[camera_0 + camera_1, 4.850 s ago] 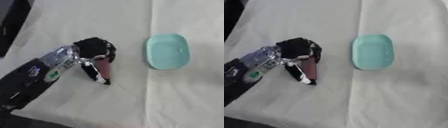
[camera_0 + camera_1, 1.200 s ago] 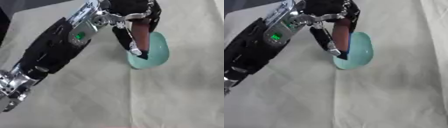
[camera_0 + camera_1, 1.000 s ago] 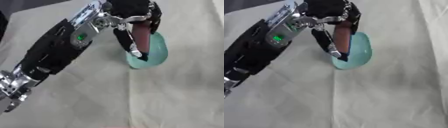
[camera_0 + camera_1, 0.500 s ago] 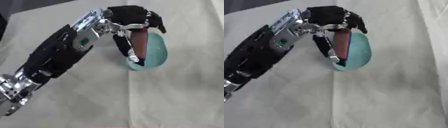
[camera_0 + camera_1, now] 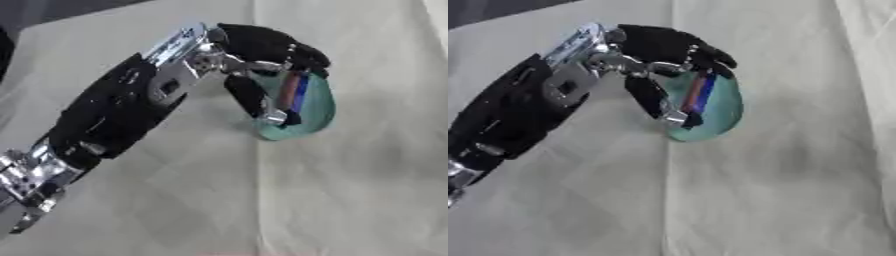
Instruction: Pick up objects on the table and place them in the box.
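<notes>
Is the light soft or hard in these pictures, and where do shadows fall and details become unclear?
Left eye view: soft, even light on the cloth, with a faint shadow under the left hand. Right eye view: the slim reddish and blue object over the teal box is blurred, and the hand's dark fingers lose detail.

The robot's black left hand (image 5: 262, 47) and its thick black-and-silver forearm (image 5: 114, 115) lie slantwise across the cloth-covered table (image 5: 350, 190) from the lower left edge up to the shallow mint-green rounded-square tray (image 5: 319, 107), blocking any approach to the tray from the left and from above. A flat red and blue object (image 5: 696, 95) hangs in the tray's opening between the hand's fingers and thumb, filling much of the room over it. The pale cloth to the right of the tray and below it lies bare, with only soft creases.
</notes>
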{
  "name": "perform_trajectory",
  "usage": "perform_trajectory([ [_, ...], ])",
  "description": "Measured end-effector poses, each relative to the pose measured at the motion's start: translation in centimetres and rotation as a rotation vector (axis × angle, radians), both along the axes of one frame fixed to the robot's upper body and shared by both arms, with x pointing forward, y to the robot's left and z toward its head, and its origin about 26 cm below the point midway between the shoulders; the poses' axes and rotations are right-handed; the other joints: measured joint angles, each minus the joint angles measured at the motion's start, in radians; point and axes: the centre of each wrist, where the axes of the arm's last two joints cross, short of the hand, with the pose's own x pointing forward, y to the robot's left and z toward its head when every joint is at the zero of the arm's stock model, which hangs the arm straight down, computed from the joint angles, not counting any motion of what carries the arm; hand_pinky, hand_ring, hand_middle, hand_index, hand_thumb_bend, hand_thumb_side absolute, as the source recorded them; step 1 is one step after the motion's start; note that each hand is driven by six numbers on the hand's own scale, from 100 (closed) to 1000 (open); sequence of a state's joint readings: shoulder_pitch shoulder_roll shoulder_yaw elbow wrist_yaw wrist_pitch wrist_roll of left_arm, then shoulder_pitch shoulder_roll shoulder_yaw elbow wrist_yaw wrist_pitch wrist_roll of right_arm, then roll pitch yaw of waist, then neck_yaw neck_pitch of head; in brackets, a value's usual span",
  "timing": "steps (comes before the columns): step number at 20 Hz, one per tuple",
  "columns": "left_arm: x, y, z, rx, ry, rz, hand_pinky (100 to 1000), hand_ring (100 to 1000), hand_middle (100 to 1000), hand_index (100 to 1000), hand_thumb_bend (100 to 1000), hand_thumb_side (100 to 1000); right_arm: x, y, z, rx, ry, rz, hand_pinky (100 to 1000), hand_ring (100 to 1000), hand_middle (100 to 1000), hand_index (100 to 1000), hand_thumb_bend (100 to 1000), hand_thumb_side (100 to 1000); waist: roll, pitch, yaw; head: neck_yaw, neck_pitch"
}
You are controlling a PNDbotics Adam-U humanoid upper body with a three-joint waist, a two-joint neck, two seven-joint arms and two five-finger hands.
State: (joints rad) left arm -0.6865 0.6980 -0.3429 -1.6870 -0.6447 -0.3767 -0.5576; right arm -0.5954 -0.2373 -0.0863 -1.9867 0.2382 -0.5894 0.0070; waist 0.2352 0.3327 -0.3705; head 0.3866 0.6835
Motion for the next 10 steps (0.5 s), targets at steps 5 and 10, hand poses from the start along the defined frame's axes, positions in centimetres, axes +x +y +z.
perform_trajectory([
  [5,-0.01,0.0,-0.01,0.014,0.009,0.001,945,968,984,1000,308,896,0.0,0.0,0.0,0.002,0.001,-0.001,212,378,618,792,100,728,0.0,0.0,0.003,0.0,0.001],
  [10,-0.94,-0.04,0.8,-0.012,-0.036,-0.028,879,928,939,1000,153,849,0.0,-0.04,-0.04,0.004,0.005,-0.003,208,374,615,792,100,712,0.0,0.0,0.019,0.0,0.002],
])
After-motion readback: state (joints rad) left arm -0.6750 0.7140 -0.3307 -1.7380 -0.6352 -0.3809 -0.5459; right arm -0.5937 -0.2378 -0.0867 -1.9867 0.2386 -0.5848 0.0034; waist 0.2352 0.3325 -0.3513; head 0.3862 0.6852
